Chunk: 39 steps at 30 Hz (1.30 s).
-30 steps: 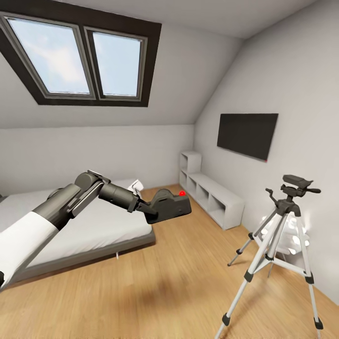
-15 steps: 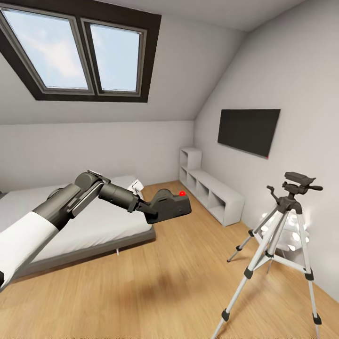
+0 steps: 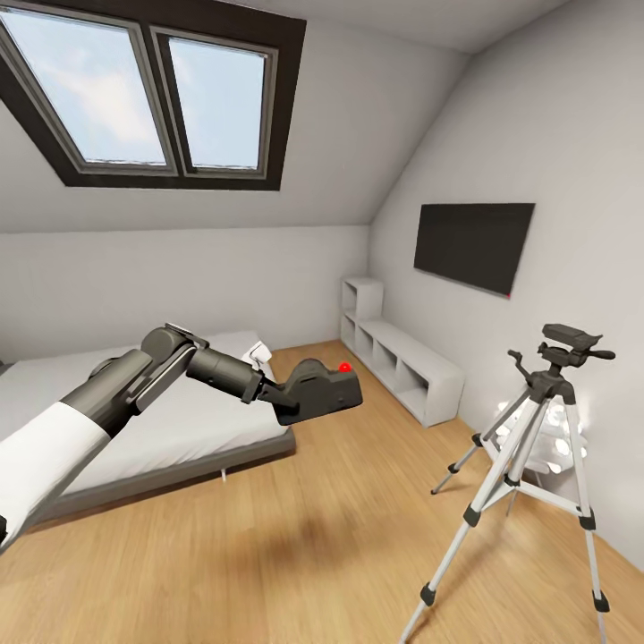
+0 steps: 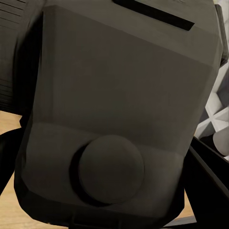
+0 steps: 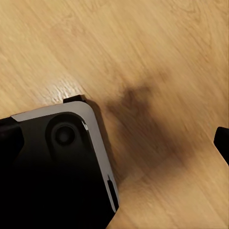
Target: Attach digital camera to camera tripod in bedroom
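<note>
And there's the digital camera [image 3: 324,388], held up in mid-air by the left pincer [image 3: 284,400], which is pinching the camera's body at its left end. The red button [image 3: 344,367] glows on top, the body is dark and blocky, and no brand or lettering can be read anywhere on it. From the left wrist view the camera [image 4: 119,109] looms right up against the lens: a flat dark side with a round knob [image 4: 107,169], again no writing to make out.

Working outward from the camera: directly behind it lies the grey-framed bed [image 3: 161,429], and below it the light wood floor [image 3: 295,555], where a soft shadow falls. To the camera's right and well apart stands the camera tripod [image 3: 528,456], silver legs splayed, black pan head [image 3: 568,344] on top with nothing mounted. Behind the tripod glows a white lamp [image 3: 559,443]. Beyond the camera, along the wall, run the white cube shelves [image 3: 402,362], with the dark wall TV [image 3: 472,246] above them. High above the camera, the dark-framed skylight [image 3: 152,98] shows sky.

The right pincer: a dark tip [image 5: 222,143] shows over floorboards, and I cannot tell its state.
</note>
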### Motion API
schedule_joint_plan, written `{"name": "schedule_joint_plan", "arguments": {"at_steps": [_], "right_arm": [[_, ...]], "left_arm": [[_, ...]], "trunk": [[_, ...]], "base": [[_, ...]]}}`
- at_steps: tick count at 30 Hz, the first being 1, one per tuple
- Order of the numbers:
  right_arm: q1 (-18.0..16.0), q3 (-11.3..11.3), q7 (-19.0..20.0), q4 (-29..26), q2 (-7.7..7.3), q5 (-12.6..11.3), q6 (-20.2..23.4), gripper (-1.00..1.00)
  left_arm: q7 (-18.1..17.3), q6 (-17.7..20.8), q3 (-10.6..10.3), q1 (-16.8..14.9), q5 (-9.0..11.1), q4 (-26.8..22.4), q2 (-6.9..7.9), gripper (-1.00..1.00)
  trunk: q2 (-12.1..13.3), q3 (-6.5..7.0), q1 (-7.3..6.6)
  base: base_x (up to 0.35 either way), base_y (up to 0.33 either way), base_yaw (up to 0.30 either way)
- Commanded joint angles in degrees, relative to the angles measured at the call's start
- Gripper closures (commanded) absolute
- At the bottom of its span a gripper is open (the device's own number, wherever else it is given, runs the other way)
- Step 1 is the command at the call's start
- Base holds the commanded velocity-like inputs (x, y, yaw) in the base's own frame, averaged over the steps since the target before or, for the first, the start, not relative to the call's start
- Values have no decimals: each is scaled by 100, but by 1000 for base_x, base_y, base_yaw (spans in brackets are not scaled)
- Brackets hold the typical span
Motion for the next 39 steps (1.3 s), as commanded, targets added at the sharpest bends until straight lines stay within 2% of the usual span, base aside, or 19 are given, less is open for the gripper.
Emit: {"name": "schedule_joint_plan", "arguments": {"at_steps": [1, 4, 9, 15, 32, 39], "right_arm": [[-9, 4, 15, 24, -2, -57, -42, -100], [-9, 6, 30, 20, -99, -49, -43, -100], [-9, 5, 57, 20, -136, -53, -44, -100], [-9, -2, 203, 19, -64, -56, -39, -100], [-9, -4, 234, 19, -46, -57, -37, -100], [-9, -4, 234, 19, -47, -57, -37, -100]], "left_arm": [[0, 43, -16, -5, 37, -7, 5, 100], [49, 135, 78, 88, 51, -47, -19, 100], [22, 38, 136, 120, 54, 42, -27, 100], [9, -22, 324, 133, 55, 82, -27, 100], [-4, -3, 849, 135, 46, 52, -9, 100], [-4, -3, 875, 135, 46, 52, 5, 100]], "trunk": [[-5, -3, 2], [-5, -3, 2], [-5, -3, 2], [-5, -3, 2], [-5, -3, 2], [-5, -3, 2]], "base": [[0, 0, 0], [0, 0, 0], [0, 0, 0], [0, -14, 0], [0, -278, 0], [0, -309, 0]]}}
